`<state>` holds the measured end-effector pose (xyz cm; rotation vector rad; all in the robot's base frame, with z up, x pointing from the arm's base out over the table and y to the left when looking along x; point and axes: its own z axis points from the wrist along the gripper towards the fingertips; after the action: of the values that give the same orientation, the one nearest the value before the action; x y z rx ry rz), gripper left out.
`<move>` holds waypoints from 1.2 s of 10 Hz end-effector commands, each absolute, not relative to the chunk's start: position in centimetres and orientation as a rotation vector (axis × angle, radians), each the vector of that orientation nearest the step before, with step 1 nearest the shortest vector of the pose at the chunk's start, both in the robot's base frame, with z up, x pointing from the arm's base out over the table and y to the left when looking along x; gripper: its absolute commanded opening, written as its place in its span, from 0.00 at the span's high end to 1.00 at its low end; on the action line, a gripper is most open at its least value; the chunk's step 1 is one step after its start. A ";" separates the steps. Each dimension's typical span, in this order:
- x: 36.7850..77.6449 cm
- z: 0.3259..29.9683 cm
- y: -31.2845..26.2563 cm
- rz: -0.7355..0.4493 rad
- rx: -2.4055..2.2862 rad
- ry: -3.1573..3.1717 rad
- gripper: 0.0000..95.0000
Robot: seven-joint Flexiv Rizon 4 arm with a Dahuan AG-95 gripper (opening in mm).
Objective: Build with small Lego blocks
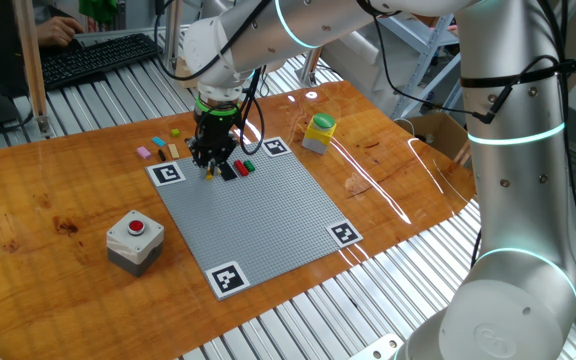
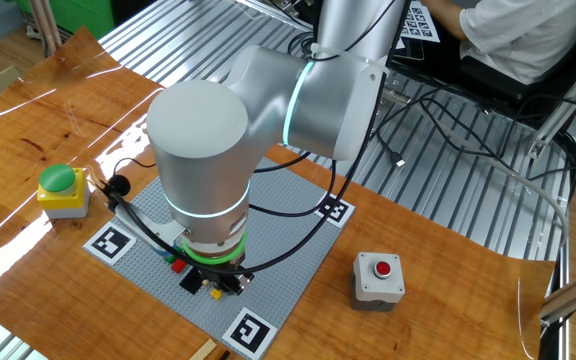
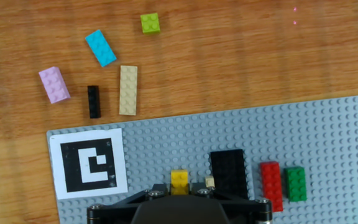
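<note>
My gripper (image 1: pixel 211 166) is low over the far left corner of the grey baseplate (image 1: pixel 258 210). In the hand view its jaws stand closed around a small yellow brick (image 3: pixel 179 180) that rests on the plate's studs (image 3: pixel 291 137). To the right of it on the plate are a black brick (image 3: pixel 229 173), a red brick (image 3: pixel 270 185) and a green brick (image 3: pixel 296 183). Loose on the wooden table beyond the plate lie a pink brick (image 3: pixel 54 84), a blue brick (image 3: pixel 100 48), a tan brick (image 3: pixel 128 90), a thin black brick (image 3: pixel 93 101) and a lime brick (image 3: pixel 150 23).
A grey box with a red button (image 1: pixel 134 240) stands on the table left of the plate. A yellow object with a green top (image 1: pixel 319 132) stands beyond the plate's far right corner. Black-and-white markers (image 3: pixel 89 167) sit at the plate's corners. A keyboard (image 1: pixel 98 55) lies behind the table.
</note>
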<state>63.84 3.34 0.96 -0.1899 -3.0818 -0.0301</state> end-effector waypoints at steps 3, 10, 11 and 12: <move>63.6 0.9 3.2 -0.028 -0.200 -3.082 1.00; 63.5 1.0 3.3 -0.032 -0.259 -3.077 0.80; 63.5 1.0 3.4 -0.032 -0.262 -3.077 0.80; 63.5 1.0 3.4 -0.031 -0.262 -3.074 0.80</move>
<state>63.46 3.39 1.04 -0.2612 -3.0741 -0.0304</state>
